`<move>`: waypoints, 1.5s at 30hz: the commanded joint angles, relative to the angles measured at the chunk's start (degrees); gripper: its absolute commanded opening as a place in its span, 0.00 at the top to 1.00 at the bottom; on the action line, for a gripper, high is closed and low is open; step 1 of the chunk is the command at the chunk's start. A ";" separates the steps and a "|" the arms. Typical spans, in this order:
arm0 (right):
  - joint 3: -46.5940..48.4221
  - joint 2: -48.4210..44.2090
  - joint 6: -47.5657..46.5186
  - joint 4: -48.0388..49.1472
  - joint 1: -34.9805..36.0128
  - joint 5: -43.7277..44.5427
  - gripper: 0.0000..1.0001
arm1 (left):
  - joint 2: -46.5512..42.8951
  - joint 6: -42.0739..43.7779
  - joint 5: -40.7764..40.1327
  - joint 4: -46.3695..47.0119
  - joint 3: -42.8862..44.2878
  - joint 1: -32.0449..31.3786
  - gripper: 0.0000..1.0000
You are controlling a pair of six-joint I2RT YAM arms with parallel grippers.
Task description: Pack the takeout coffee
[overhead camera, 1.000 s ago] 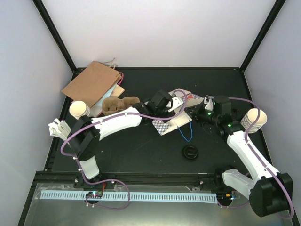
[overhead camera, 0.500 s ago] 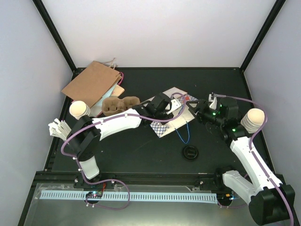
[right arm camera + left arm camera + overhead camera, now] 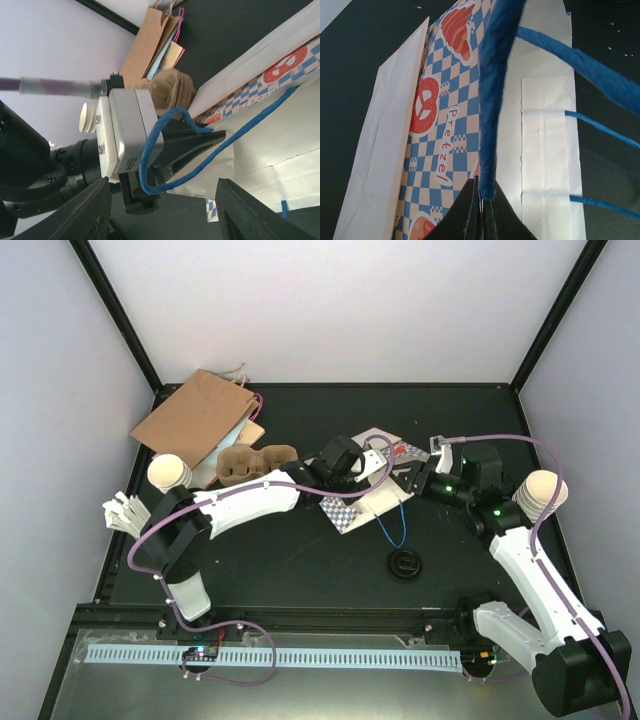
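Note:
The takeout coffee (image 3: 405, 563) shows as a black disc on the black table, in front of the bag and apart from both grippers. The blue-and-white checked paper bag (image 3: 348, 508) lies at mid-table and fills the left wrist view (image 3: 440, 150). My left gripper (image 3: 365, 475) is shut on the bag's rim beside a blue handle (image 3: 492, 100). My right gripper (image 3: 412, 477) is open and empty just right of the bag's mouth. In the right wrist view its jaws stand wide apart, facing the left gripper (image 3: 192, 145) and the handle loop (image 3: 150, 150).
A brown paper bag (image 3: 195, 415) and a cardboard cup carrier (image 3: 255, 462) lie at the back left. Cream cup stacks stand at the left (image 3: 168, 472) and right (image 3: 540, 490). White strips (image 3: 122, 512) lie at the left edge.
My right gripper has opened and turned, staying near the bag's mouth. My left gripper has kept its hold on the bag and shifted only slightly.

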 commanded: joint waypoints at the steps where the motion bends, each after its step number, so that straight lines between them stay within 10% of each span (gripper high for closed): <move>1: -0.63 -0.04 -2.94 -0.22 1.25 -1.64 0.41 | -1.95 -0.95 1.48 0.03 3.10 -0.25 0.98; 45: 15.87 10.80 -19.36 -11.19 5.60 40.18 0.44 | -4.65 -1.85 6.14 0.20 0.37 -0.83 0.98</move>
